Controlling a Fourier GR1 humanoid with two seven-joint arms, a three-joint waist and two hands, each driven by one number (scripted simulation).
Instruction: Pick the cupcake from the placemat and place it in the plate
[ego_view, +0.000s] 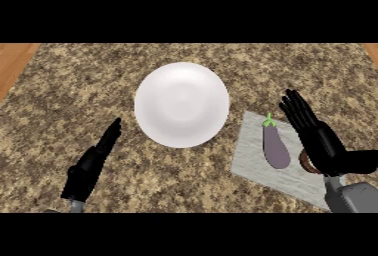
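While the left hand (92, 165) rests low at the view's left with fingers straight and pressed together, the right hand (316, 135) hovers over the grey placemat (255, 165), fingers straight and slightly spread. The cupcake (307, 162) lies on the placemat — mostly hidden under that hand — beside a purple eggplant (276, 146). The white plate (181, 104) sits just left of the placemat on the speckled counter (184, 185).

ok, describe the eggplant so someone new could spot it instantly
Start at the white plate in the middle of the speckled counter, then look right to the grey placemat. The eggplant lies lengthwise on it, beside the right hand. It is the only purple thing, long, with a green stem at its far end.
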